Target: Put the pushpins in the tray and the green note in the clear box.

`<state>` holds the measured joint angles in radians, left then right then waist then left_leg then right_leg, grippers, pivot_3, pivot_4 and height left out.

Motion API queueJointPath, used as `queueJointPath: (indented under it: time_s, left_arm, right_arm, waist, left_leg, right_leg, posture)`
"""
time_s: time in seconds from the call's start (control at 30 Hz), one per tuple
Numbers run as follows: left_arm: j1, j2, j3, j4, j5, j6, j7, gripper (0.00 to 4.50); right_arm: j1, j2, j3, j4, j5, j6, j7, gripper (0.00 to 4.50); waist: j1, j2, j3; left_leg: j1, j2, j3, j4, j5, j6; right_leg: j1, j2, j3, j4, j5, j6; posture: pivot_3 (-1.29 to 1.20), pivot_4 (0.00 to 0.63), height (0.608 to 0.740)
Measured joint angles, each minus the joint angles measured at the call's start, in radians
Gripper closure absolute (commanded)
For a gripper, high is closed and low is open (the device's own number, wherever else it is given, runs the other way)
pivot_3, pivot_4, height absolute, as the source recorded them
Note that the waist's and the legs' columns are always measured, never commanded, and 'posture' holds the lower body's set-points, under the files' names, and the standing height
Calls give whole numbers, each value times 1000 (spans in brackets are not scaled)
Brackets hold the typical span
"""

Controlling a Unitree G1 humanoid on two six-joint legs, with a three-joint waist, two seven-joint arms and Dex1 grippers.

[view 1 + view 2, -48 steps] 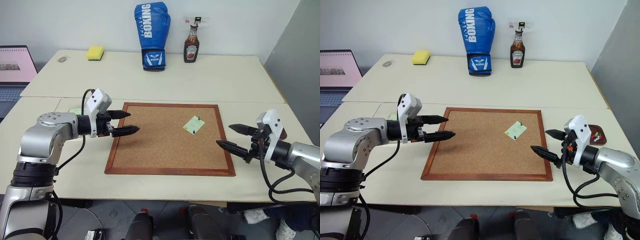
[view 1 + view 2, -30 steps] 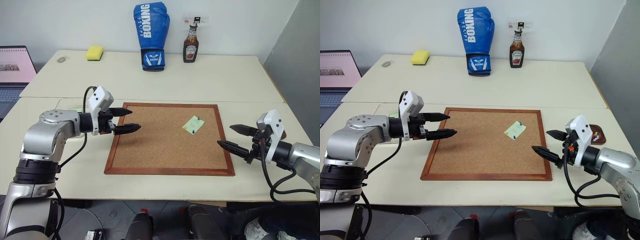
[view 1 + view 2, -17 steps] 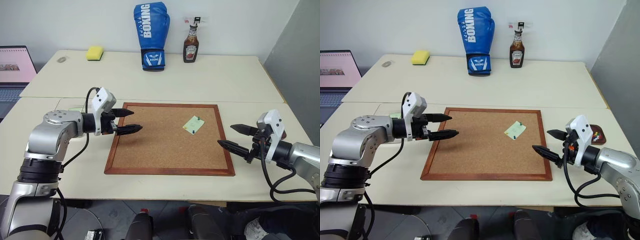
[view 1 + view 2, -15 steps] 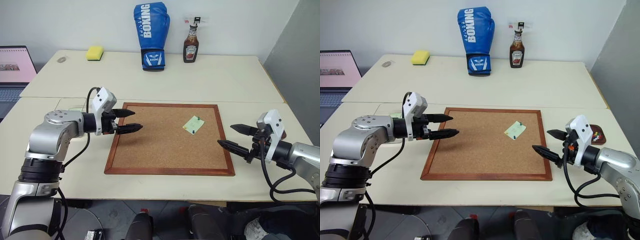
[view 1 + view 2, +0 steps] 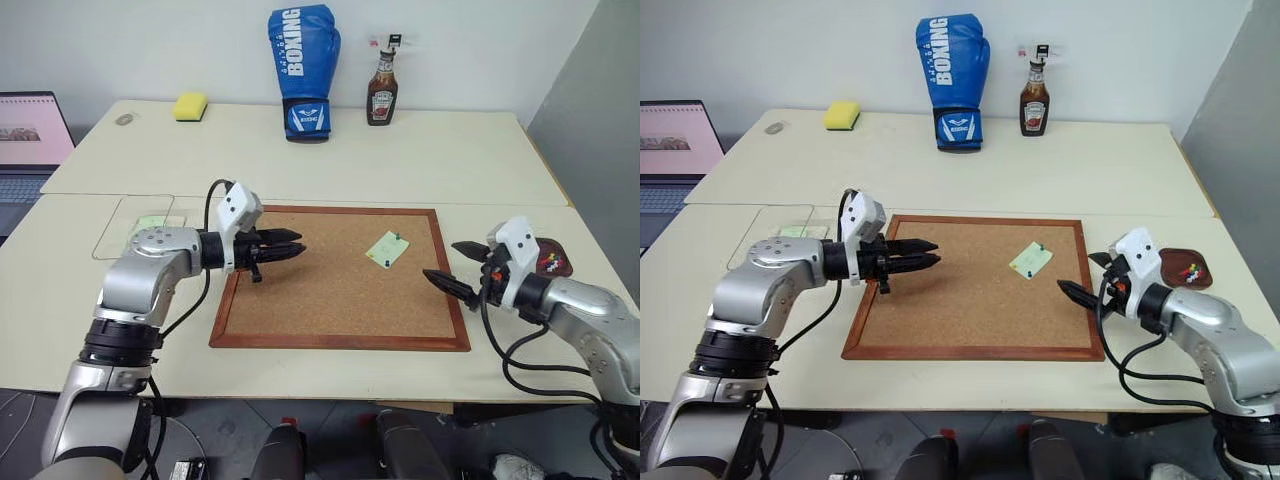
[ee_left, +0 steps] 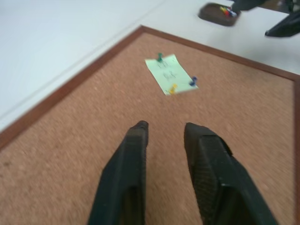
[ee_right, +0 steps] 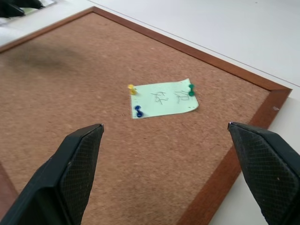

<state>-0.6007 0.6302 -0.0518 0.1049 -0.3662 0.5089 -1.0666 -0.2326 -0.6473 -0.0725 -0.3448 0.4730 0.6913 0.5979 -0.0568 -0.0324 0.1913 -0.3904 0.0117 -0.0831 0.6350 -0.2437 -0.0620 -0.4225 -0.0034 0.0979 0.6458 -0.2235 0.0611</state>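
The green note [image 7: 163, 99] lay flat on the corkboard [image 5: 330, 300], toward its far right part, fastened by three pushpins [image 7: 191, 89]: a green one at one corner, a yellow one and a blue one along the opposite edge. The left hand [image 5: 290, 247] hovered over the left part of the corkboard, pointing across it toward the note but well apart from it, its two black fingers [image 6: 129, 173] drawn narrow with only a slim gap between them and nothing held. The right hand [image 5: 1085, 276] hung at the board's right frame, near the note, its fingers spread wide and empty. The tray [image 5: 1186, 268] sat on the tabletop [image 5: 400, 150] just right of the board, with a few coloured pins inside. The clear box [image 5: 140, 225] rested on the tabletop left of the board, beside the left arm
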Motion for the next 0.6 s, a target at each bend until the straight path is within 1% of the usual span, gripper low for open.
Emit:
queueJointPath:
  time_s: [0.1,0.13,0.27,0.37,0.47,0.6]
  left_arm:
    - [6,-51,-21,14,33,-50,33,4447]
    - [9,-73,-32,18,41,-63,40,4481]
    - [41,-113,-70,36,87,-116,74,4481]
    - [60,-132,-102,73,130,-148,96,4481]
    - [79,-133,-137,116,188,-184,114,4481]
    - [84,-134,-152,134,225,-237,120,4481]
  right_arm:
    - [-58,68,58,67,-58,-41,-31,0]
    - [-82,97,75,94,-75,-58,-41,0]
    - [-150,182,120,200,-139,-118,-79,0]
    - [-186,226,135,283,-179,-162,-101,0]
    - [-215,260,138,366,-207,-198,-113,0]
    - [-262,298,137,474,-237,-247,-124,0]
  waist:
    - [-3,0,0]
    - [-3,0,0]
    - [-1,0,0]
    - [0,0,0]
    - [0,0,0]
    - [-1,1,-1]
  left_leg:
    - [1,0,0,1,0,0]
    - [1,0,0,1,0,0]
    - [1,0,0,1,0,0]
    - [1,0,0,1,0,0]
    - [1,0,0,1,0,0]
    - [3,0,0,1,0,0]
  right_leg:
    - [0,0,1,1,0,0]
    - [1,0,1,1,0,0]
    - [1,0,0,1,1,0]
    - [1,0,0,1,1,0]
    - [1,0,0,1,1,0]
    - [2,0,0,1,1,0]
  posture:
    - [0,150,740]
    - [0,150,740]
    - [0,150,740]
    - [0,150,740]
    - [0,150,740]
    - [0,150,740]
